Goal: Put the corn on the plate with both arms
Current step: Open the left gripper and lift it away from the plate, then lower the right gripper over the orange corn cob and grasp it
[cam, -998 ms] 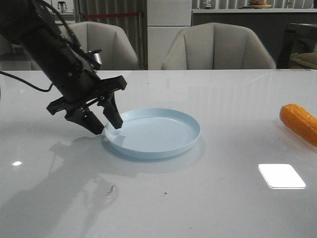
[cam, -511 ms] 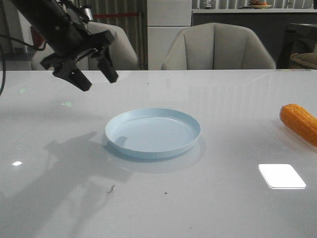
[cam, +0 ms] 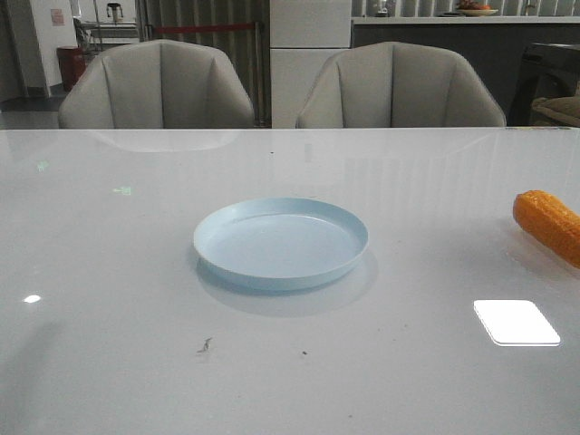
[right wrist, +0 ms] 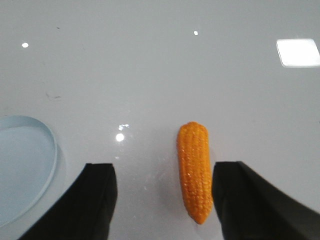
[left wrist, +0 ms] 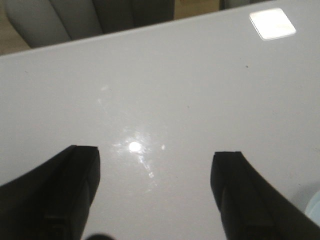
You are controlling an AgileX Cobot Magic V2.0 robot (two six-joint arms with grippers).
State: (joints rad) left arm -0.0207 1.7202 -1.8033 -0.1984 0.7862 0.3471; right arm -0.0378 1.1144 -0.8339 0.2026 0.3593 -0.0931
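The pale blue plate [cam: 281, 243] sits empty at the table's middle. The orange corn [cam: 549, 225] lies on the table at the right edge, apart from the plate. Neither arm shows in the front view. In the right wrist view my right gripper [right wrist: 162, 172] is open above the table; the corn [right wrist: 194, 169] lies between its fingers, close to one finger [right wrist: 240, 195], untouched, and the plate's rim [right wrist: 50, 150] shows to one side. In the left wrist view my left gripper [left wrist: 155, 165] is open and empty over bare table.
Two grey chairs [cam: 159, 86] stand behind the table's far edge. A bright window reflection [cam: 515, 322] lies on the glossy tabletop at front right. A sliver of the plate's edge [left wrist: 315, 204] shows in the left wrist view.
The left arm rose from the plate's left rim, moved up and left, and has left the front view. The plate and corn have not moved.
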